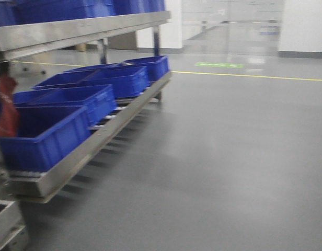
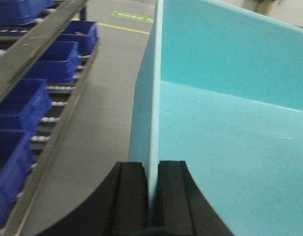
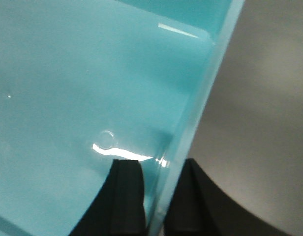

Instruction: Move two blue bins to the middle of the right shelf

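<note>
Two black jaws of the left gripper [image 2: 152, 196] squeeze the thin side wall of a light blue bin [image 2: 230, 123], one jaw inside and one outside. The right gripper [image 3: 159, 196] pinches a wall of the bin the same way, with its jaws close together on the rim. I think both arms hold one bin, up off the grey floor [image 1: 229, 157], each at its own side. The bin looks empty inside.

Beside the robot, on its left, stands a long metal shelf [image 1: 114, 130] with a row of dark blue bins [image 1: 46, 136] on its low level and more up top. A yellow line [image 1: 255, 77] runs across the floor far away.

The step in hand looks like carrying: the bin is gripped and not yet set down. I cannot tell if this shelf is the goal one. Next, the robot needs to reach the right shelf, keep the bin level, and slide it onto the middle level before the jaws let go.
</note>
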`<state>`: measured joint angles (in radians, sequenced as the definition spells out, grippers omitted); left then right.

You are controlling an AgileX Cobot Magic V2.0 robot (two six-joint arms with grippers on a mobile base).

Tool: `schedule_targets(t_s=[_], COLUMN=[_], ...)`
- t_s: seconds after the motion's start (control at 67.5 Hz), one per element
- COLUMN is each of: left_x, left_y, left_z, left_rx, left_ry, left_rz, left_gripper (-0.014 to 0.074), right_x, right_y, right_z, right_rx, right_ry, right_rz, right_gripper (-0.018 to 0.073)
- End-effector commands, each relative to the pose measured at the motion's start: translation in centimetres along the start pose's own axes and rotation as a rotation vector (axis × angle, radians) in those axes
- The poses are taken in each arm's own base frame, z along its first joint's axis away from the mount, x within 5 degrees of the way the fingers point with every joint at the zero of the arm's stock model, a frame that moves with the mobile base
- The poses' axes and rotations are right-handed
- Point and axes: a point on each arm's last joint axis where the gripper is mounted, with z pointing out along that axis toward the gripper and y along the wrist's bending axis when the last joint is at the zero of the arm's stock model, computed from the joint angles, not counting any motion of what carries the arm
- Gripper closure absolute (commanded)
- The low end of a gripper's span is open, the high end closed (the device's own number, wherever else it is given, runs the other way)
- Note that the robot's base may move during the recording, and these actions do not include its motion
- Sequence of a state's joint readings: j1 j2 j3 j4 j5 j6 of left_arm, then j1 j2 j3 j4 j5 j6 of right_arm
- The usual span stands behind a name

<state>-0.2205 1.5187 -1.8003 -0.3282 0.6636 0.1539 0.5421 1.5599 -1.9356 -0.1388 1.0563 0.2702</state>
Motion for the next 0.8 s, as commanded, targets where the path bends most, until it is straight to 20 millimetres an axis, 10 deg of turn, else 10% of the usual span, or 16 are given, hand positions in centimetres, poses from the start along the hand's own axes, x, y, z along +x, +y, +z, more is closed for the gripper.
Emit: schedule_targets(t_s=[0.0, 0.785], left_x=[-0.6, -0.1], left_y=[0.3, 0.5], left_z=[0.5, 1.6], left_rx=[-0.015, -0.018], left_ry=[-0.065, -0.047], left_rz=[-0.005, -0.009], left_gripper=[0.0707, 0.0707], right_x=[-0.6, -0.6], right_y=[0.3, 0.3], right_z=[-0.8, -0.8], right_rx=[-0.031, -0.031], right_ry=[-0.062, -0.062], right_rz=[-0.032, -0.032], right_gripper=[0.0712, 0.0712])
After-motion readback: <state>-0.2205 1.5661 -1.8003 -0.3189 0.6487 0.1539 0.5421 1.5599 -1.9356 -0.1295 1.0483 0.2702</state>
